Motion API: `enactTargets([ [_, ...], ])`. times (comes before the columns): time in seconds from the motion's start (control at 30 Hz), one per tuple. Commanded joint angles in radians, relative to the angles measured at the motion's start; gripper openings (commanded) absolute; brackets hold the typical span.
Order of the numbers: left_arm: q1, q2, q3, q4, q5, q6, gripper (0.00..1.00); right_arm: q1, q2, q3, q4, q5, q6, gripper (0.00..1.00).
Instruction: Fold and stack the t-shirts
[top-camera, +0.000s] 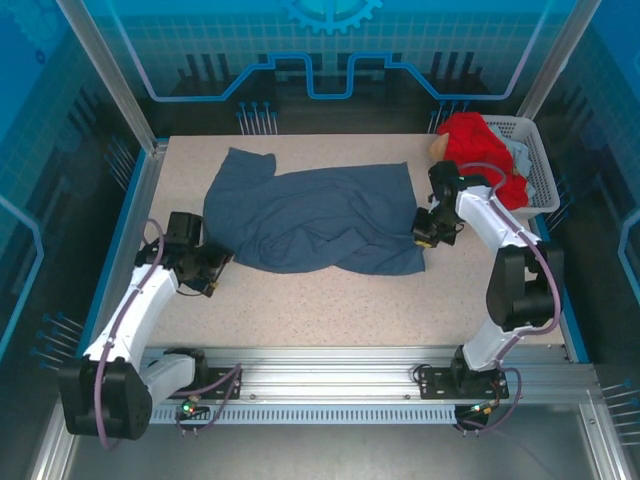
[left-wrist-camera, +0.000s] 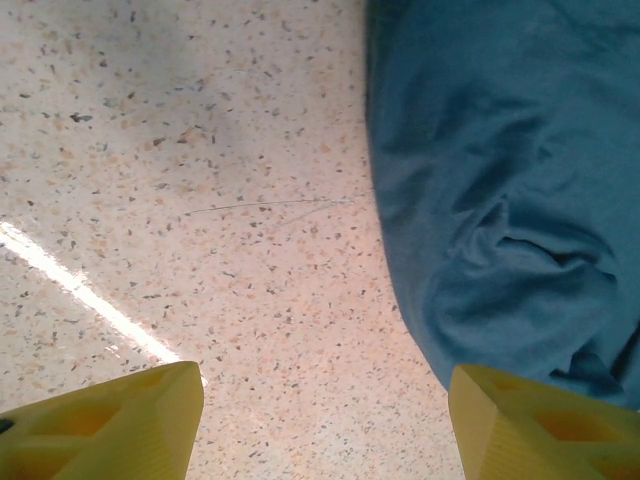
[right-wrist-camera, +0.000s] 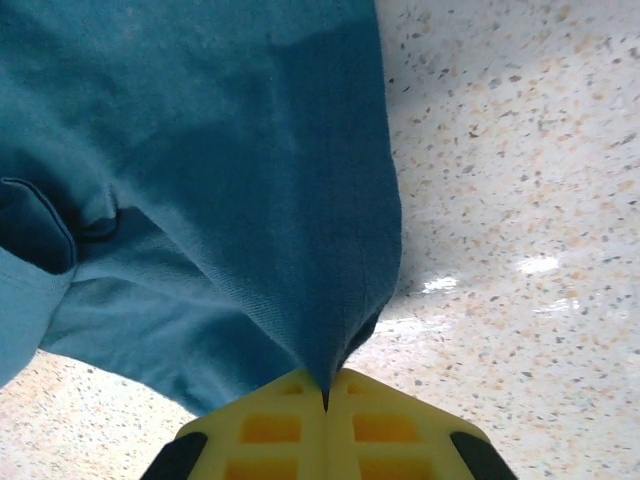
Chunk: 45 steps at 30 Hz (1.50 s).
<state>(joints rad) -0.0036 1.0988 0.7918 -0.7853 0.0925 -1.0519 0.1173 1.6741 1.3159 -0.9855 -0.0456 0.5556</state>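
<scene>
Slate-blue t-shirt (top-camera: 320, 220) lies rumpled across the desk (top-camera: 330, 310). Right fingers (right-wrist-camera: 300, 425) pinch its right edge tightly. Left fingers (left-wrist-camera: 100, 420) stand wide over bare desk, the shirt's left edge just beside one. Red t-shirt (top-camera: 480, 140) sits in the white basket (top-camera: 540, 175) at the far right corner.

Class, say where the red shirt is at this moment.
In the top view, the red shirt lies in the white basket at the far right corner of the table, to the right of the blue shirt.
</scene>
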Motion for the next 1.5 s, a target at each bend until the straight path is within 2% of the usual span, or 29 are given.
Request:
enactTargets([
  [0.0, 0.013, 0.093, 0.015, 0.045, 0.021, -0.039, 0.67, 0.01, -0.046, 0.007, -0.064, 0.048, -0.032, 0.0],
  [0.17, 0.01, 0.322, 0.028, 0.285, 0.117, -0.088, 0.67, 0.013, -0.07, -0.04, -0.064, 0.038, -0.035, 0.0],
  [0.3, 0.008, 0.477, 0.103, 0.328, 0.068, -0.034, 0.61, 0.01, -0.08, -0.067, -0.062, 0.04, -0.034, 0.0],
  [0.4, 0.008, 0.552, 0.133, 0.366, 0.063, -0.023, 0.43, 0.01, -0.08, -0.069, -0.061, 0.044, -0.037, 0.0],
  [0.47, 0.005, 0.56, 0.14, 0.377, 0.057, -0.025, 0.21, 0.009, -0.074, -0.064, -0.063, 0.059, -0.042, 0.0],
  [0.53, 0.007, 0.543, 0.153, 0.326, 0.002, -0.007, 0.0, 0.001, -0.056, -0.058, -0.065, 0.068, -0.045, 0.0],
  [0.6, 0.024, 0.518, 0.166, 0.265, -0.063, 0.032, 0.0, -0.008, -0.031, -0.049, -0.065, 0.08, -0.049, 0.0],
  [0.73, 0.116, 0.495, 0.204, 0.179, -0.114, 0.112, 0.0, -0.015, 0.038, -0.018, -0.069, 0.097, -0.063, 0.0],
  [0.8, 0.134, 0.492, 0.256, 0.112, -0.158, 0.149, 0.03, -0.011, 0.067, -0.012, -0.073, 0.079, -0.064, 0.0],
  [0.87, 0.123, 0.474, 0.305, 0.054, -0.216, 0.166, 0.13, -0.002, 0.091, -0.017, -0.073, 0.065, -0.059, 0.0],
  [0.9, 0.111, 0.459, 0.319, 0.029, -0.243, 0.164, 0.24, 0.003, 0.098, -0.022, -0.072, 0.062, -0.057, 0.0],
  [0.97, 0.054, 0.426, 0.348, -0.022, -0.292, 0.157, 0.55, 0.005, 0.118, -0.034, -0.068, 0.058, -0.051, 0.0],
  [1.0, 0.018, 0.418, 0.355, -0.037, -0.297, 0.152, 0.58, 0.004, 0.127, -0.035, -0.068, 0.058, -0.051, 0.0],
  [1.07, -0.095, 0.414, 0.367, -0.049, -0.257, 0.13, 0.58, 0.004, 0.146, -0.028, -0.069, 0.07, -0.051, 0.0],
  [1.13, -0.219, 0.429, 0.371, -0.013, -0.168, 0.115, 0.57, 0.002, 0.16, -0.012, -0.071, 0.093, -0.056, 0.0],
  [1.27, -0.469, 0.558, 0.458, 0.037, -0.016, 0.129, 0.58, -0.014, 0.2, 0.032, -0.078, 0.107, -0.069, 0.03],
  [1.37, -0.587, 0.668, 0.537, -0.01, 0.01, 0.153, 0.61, -0.018, 0.222, 0.063, -0.078, 0.12, -0.075, 0.04],
  [1.47, -0.652, 0.756, 0.578, -0.032, 0.048, 0.137, 0.68, -0.021, 0.239, 0.079, -0.076, 0.11, -0.075, 0.05],
])
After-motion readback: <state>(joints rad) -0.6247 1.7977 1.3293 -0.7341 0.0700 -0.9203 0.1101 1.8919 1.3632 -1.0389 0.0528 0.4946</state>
